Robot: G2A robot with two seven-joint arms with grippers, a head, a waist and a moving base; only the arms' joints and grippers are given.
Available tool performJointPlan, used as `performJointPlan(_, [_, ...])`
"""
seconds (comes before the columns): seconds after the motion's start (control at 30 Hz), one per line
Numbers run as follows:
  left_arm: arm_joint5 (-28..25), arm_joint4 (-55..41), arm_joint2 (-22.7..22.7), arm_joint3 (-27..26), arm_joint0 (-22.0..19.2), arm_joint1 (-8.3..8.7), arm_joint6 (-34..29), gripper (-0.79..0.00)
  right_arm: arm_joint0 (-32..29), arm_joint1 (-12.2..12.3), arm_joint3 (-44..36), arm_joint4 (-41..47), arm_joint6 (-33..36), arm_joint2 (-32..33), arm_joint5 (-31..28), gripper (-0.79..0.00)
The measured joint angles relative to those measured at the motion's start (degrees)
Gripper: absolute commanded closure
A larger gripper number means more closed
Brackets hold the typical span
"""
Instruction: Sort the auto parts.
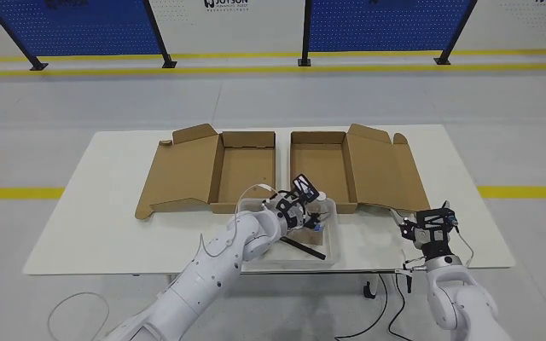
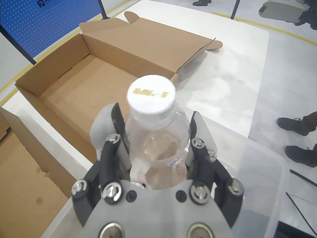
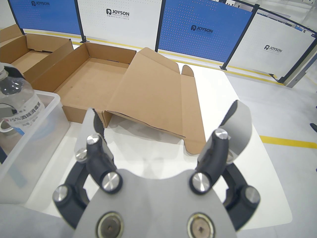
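My left gripper (image 2: 154, 127) is closing on a clear plastic bottle (image 2: 153, 137) with a white cap (image 2: 151, 97), standing in the clear plastic bin (image 2: 267, 164). From above, the left gripper (image 1: 300, 203) sits over the bin (image 1: 328, 254) at the table's front. The same bottle (image 3: 17, 100) with its printed label shows in the bin (image 3: 42, 125) in the right wrist view. Two open cardboard boxes lie behind: the left box (image 1: 243, 170) and the right box (image 1: 320, 169). My right gripper (image 3: 164, 122) stands open over bare table by the front right; from above the right gripper (image 1: 429, 223) is there.
The right box's (image 3: 99, 80) flattened lid flap (image 3: 153, 92) lies between it and my right gripper. A thin black strip (image 1: 299, 245) lies in the bin. Blue and white fence panels (image 3: 198, 25) stand beyond the table. The table's right edge (image 1: 486, 213) is close to the right arm.
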Motion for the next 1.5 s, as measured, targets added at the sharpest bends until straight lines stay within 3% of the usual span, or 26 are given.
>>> performJointPlan(0.1, [0.0,0.2,-0.2,0.0,0.1,-0.05,0.1,-0.320,0.0,0.0,0.0,0.0,0.0,0.0,0.0,-0.785])
performJointPlan(0.17, [-0.1,0.2,-0.3,0.1,0.1,-0.09,0.1,-0.219,0.0,0.0,0.0,0.0,0.0,0.0,0.0,-0.785])
performJointPlan(0.2, [-0.2,0.2,-0.4,0.1,0.1,-0.12,0.1,-0.139,0.0,0.0,0.0,0.0,0.0,0.0,0.0,-0.785])
performJointPlan(0.23, [-0.3,0.2,-0.4,0.1,0.1,-0.13,0.1,0.000,0.0,0.0,0.0,0.0,0.0,0.0,0.0,-0.785])
performJointPlan(0.57, [-2.9,0.9,-2.2,-0.5,0.4,0.27,1.0,0.000,0.0,0.0,0.0,0.0,0.0,0.0,0.0,-0.785])
performJointPlan(0.87, [-5.5,4.0,-5.5,-5.9,2.4,1.73,1.1,0.000,0.0,0.0,0.0,0.0,0.0,0.0,0.0,-0.785])
performJointPlan(1.5, [-8.1,3.5,-22.2,-23.6,12.5,6.45,-5.7,0.000,0.0,0.0,0.0,0.0,0.0,0.0,0.0,-0.785])
